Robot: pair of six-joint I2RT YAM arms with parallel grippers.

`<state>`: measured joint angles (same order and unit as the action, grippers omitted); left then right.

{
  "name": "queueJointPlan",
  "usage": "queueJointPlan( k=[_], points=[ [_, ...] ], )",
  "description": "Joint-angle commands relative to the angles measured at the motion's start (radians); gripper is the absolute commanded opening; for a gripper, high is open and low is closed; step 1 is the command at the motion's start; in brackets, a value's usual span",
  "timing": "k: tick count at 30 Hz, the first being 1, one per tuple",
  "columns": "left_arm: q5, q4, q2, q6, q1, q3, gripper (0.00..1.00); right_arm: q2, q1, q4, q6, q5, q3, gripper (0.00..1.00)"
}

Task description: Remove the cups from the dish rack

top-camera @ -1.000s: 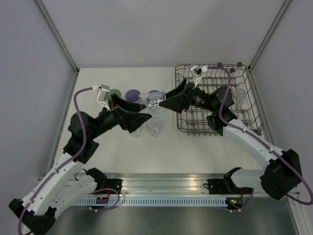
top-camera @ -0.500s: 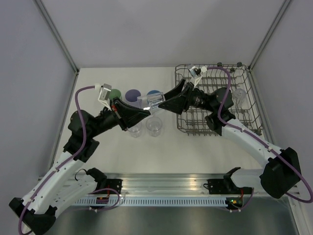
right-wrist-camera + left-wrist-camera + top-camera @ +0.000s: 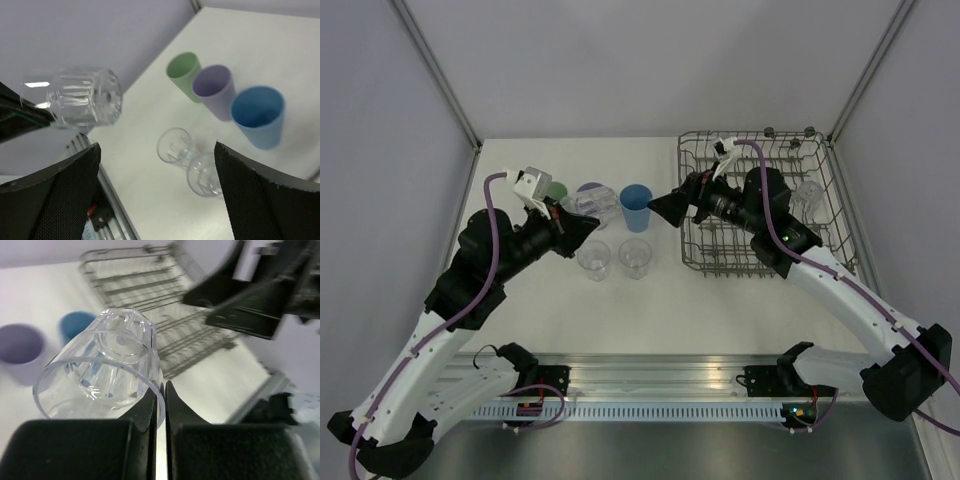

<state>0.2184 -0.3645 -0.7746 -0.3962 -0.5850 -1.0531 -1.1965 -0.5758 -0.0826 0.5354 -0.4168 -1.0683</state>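
My left gripper (image 3: 588, 218) is shut on the rim of a clear cup (image 3: 600, 205), which it holds tilted in the air over the purple cup (image 3: 586, 190). The left wrist view shows the cup (image 3: 102, 367) with its rim pinched between my fingertips (image 3: 164, 390). The right gripper (image 3: 665, 207) stands open and empty just left of the dish rack (image 3: 760, 245), apart from the held cup (image 3: 85, 105). Green (image 3: 556, 187) and blue (image 3: 636, 205) cups stand upright on the table, with two clear cups (image 3: 593, 258) (image 3: 636, 257) in front of them. One clear cup (image 3: 810, 195) is in the rack.
The rack's wire wall (image 3: 150, 295) lies beyond the held cup in the left wrist view. The right wrist view has green (image 3: 184, 72), purple (image 3: 215, 90) and blue (image 3: 257, 115) cups in a row, with two clear cups (image 3: 175, 145) (image 3: 205, 175) below the open fingers.
The clear cup passed from the right gripper to the left. The left shut on its rim and drew back left; the right opened and pulled back toward the rack.
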Motion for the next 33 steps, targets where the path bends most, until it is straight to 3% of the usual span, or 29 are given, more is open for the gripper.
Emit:
queueJointPlan(
  k=[1, 5, 9, 16, 24, 33],
  points=[
    [-0.331, -0.266, -0.06, 0.161, 0.001, -0.099, 0.02, 0.044, 0.001, 0.217, -0.169, 0.171, -0.051, 0.98],
    [-0.464, -0.395, -0.144, 0.184, 0.022, -0.113, 0.02, 0.061, 0.002, 0.277, -0.206, 0.222, -0.053, 0.98],
    [-0.375, -0.467, -0.227, 0.195, 0.118, -0.114, 0.02, 0.084, 0.002, 0.31, -0.224, 0.219, -0.039, 0.98],
    [-0.338, -0.53, -0.376, 0.197, 0.211, -0.137, 0.02, 0.13, 0.002, 0.365, -0.27, 0.239, -0.016, 0.98],
    [-0.358, -0.593, -0.58, 0.195, 0.232, -0.185, 0.02, 0.166, 0.001, 0.438, -0.321, 0.242, -0.024, 0.98],
    [-0.326, -0.599, -0.692, 0.204, 0.237, -0.199, 0.02, 0.195, 0.002, 0.484, -0.376, 0.227, -0.009, 0.98]
  ],
)
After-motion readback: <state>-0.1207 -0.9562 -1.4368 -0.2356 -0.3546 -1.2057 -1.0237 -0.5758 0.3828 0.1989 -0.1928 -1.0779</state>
